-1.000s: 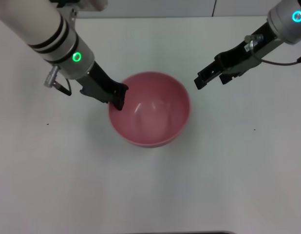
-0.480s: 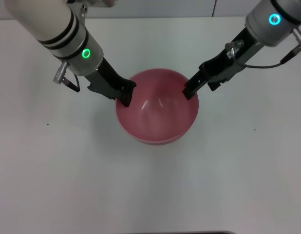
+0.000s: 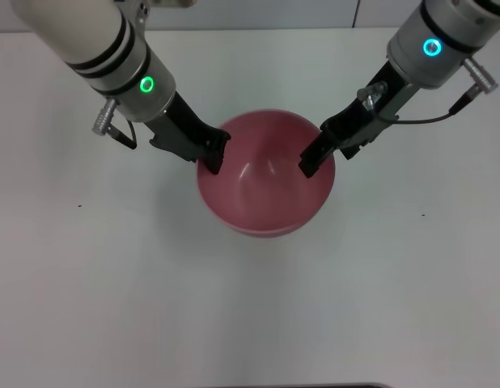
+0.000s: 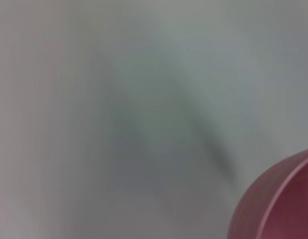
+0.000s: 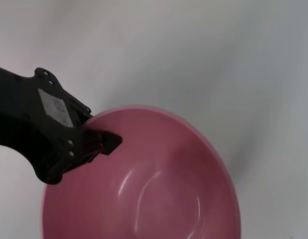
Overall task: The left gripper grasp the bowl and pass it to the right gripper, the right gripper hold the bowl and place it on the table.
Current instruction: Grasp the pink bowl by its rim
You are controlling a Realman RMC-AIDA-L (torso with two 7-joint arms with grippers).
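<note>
white bench (image 3: 112, 307) below; pink bowl (image 3: 264, 179) held above it between both arms; i see left tool (image 3: 211, 156) pinching its left rim, right tool (image 3: 313, 160) at the opposite rim, grip unclear

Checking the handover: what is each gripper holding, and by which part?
The left gripper grips the round pink-red plastic bowl by its rim; the right gripper is at the opposite rim, hold unclear.

The head camera looks steeply down on the counter (image 3: 88, 307); both wrist cameras sit close, sharing the bowl (image 3: 262, 186) with it.
</note>
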